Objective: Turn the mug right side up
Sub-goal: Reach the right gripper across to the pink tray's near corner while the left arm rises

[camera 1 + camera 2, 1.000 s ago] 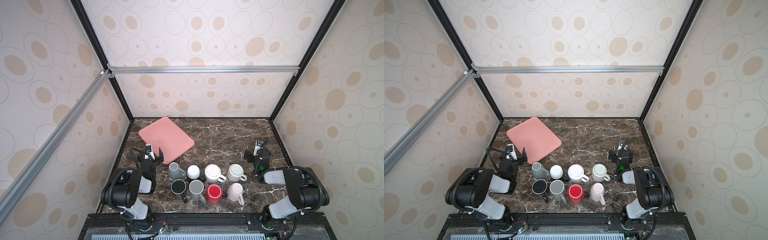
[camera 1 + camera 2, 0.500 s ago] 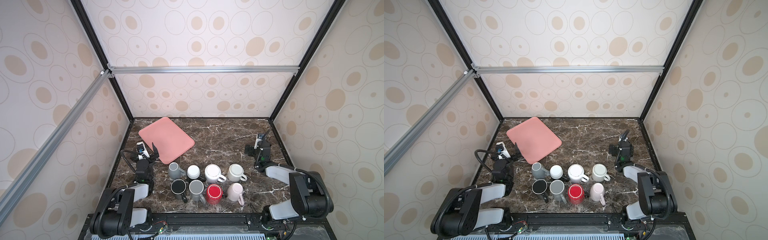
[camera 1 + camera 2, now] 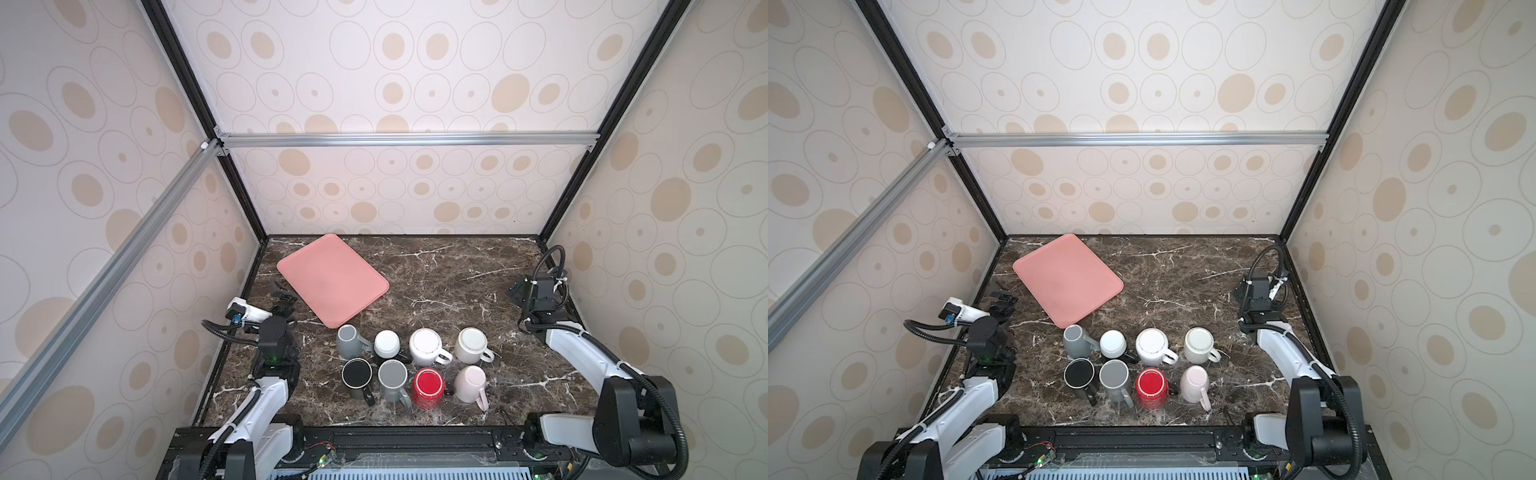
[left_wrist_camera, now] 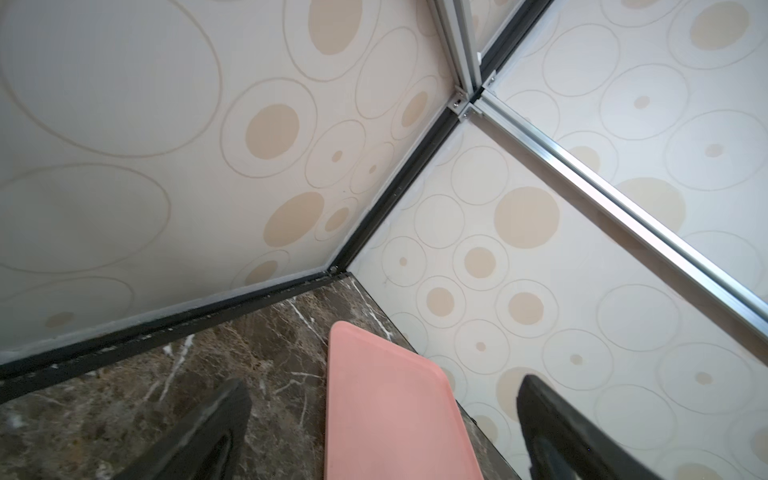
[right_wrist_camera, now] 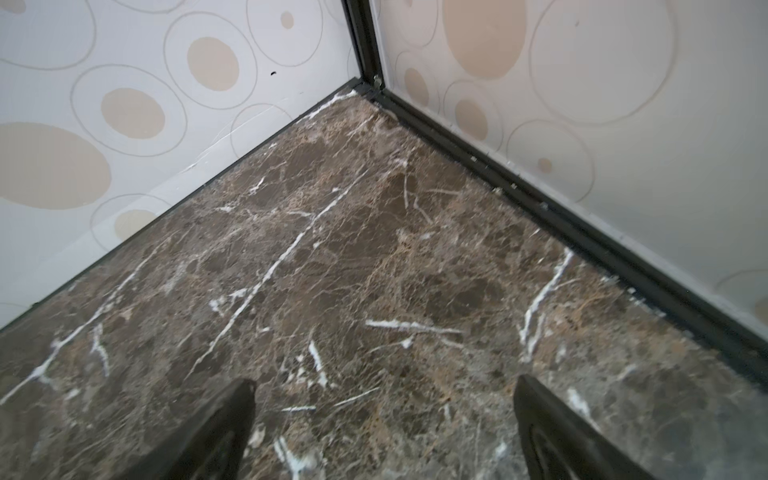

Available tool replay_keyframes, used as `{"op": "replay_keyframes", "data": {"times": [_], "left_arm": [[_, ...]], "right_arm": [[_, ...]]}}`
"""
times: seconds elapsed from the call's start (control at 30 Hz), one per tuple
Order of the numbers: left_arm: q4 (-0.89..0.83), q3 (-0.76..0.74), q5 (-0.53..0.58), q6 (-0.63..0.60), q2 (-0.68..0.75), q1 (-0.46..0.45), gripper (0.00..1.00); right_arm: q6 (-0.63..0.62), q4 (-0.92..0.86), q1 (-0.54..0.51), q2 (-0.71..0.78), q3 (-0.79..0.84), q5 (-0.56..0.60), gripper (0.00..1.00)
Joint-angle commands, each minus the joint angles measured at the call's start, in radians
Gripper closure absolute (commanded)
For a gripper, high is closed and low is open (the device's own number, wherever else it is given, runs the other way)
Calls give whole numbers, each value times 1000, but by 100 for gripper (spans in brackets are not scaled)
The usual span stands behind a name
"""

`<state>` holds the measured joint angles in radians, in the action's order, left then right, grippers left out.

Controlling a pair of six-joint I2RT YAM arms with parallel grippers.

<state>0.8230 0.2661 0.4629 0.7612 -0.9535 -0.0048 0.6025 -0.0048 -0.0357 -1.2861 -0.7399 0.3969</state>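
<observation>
My left claw [image 4: 385, 381] and right claw [image 5: 384, 380] both hang spread wide and empty at opposite sides of the surface [image 3: 436, 282]. They are well apart from the eight mugs [image 3: 392, 374], which are clustered in two rows near the front edge. Most look base-up. I judge none turned yet, so the whole job is left.

No readable text, labels, or numbers anywhere.
</observation>
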Motion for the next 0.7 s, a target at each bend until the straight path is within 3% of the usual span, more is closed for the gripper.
{"op": "replay_keyframes", "data": {"times": [0.0, 0.07, 0.2, 0.3, 0.43, 0.67], "left_arm": [[-52, 56, -153, 13, 23, 8, 1], [-158, 120, -207, 7, 6, 9, 1], [-262, 213, -388, -22, -58, 8, 1], [-395, 299, -484, -15, -119, 5, 1], [-448, 308, -545, -4, -121, -1, 1], [-519, 273, -607, 27, -90, -6, 1]], "right_arm": [[60, -50, -1, 21, -9, -205, 0], [62, -125, -7, -3, -60, -319, 0], [95, -132, -66, -51, -82, -406, 3], [122, -137, -161, -86, -101, -372, 3], [185, -106, -307, -158, -146, -339, 3], [329, -82, -499, -359, -302, -255, 16]]}}
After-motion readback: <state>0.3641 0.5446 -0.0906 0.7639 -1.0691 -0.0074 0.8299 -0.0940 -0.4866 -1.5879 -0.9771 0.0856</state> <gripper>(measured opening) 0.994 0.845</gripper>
